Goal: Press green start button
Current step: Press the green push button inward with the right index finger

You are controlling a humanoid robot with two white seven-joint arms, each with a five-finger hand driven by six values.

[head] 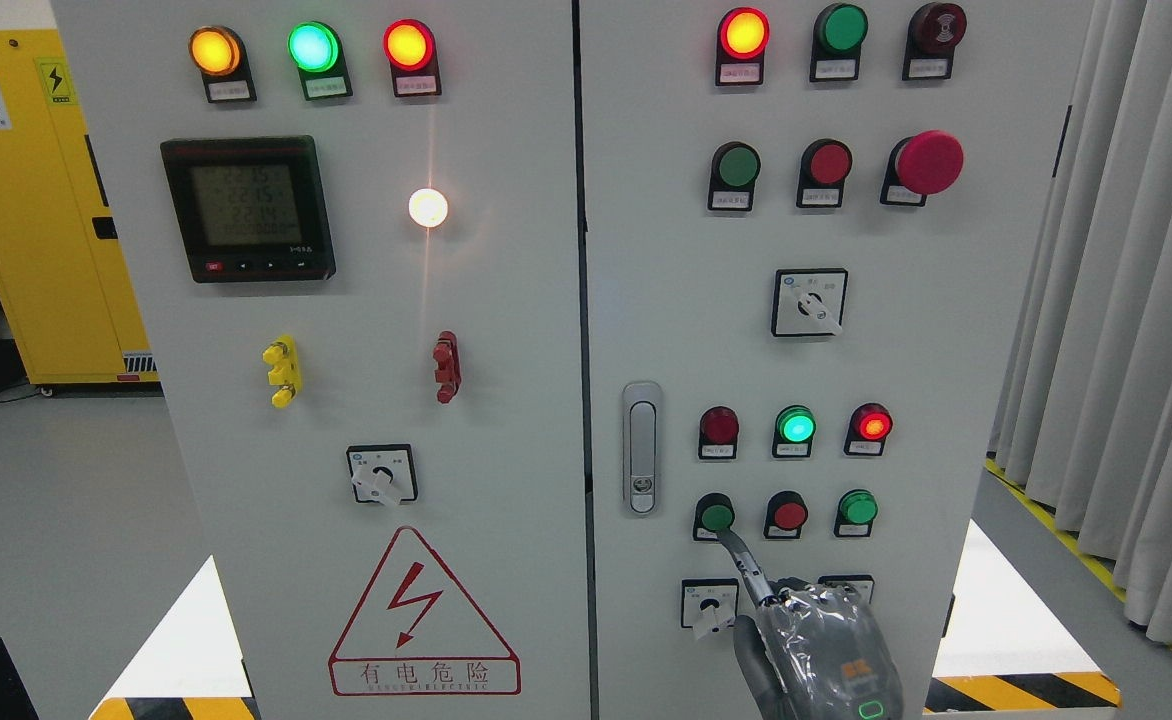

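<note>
A green push button (716, 517) sits at the left of the lower button row on the right cabinet door (946, 350). My right hand (814, 640) comes up from the bottom edge, wrapped in clear film. One finger (741, 555) is stretched out and its tip touches the lower edge of that green button; the other fingers are curled back. The hand holds nothing. Beside the button are a red button (789, 515) and another green button (857, 508). The left arm does not show.
Above the row are three indicator lamps, the middle one lit green (796, 426). A door latch (641, 448) is to the left. A rotary switch (710, 604) lies just left of my wrist. A red mushroom stop button (929, 162) sticks out at upper right. Curtains (1126, 300) hang on the right.
</note>
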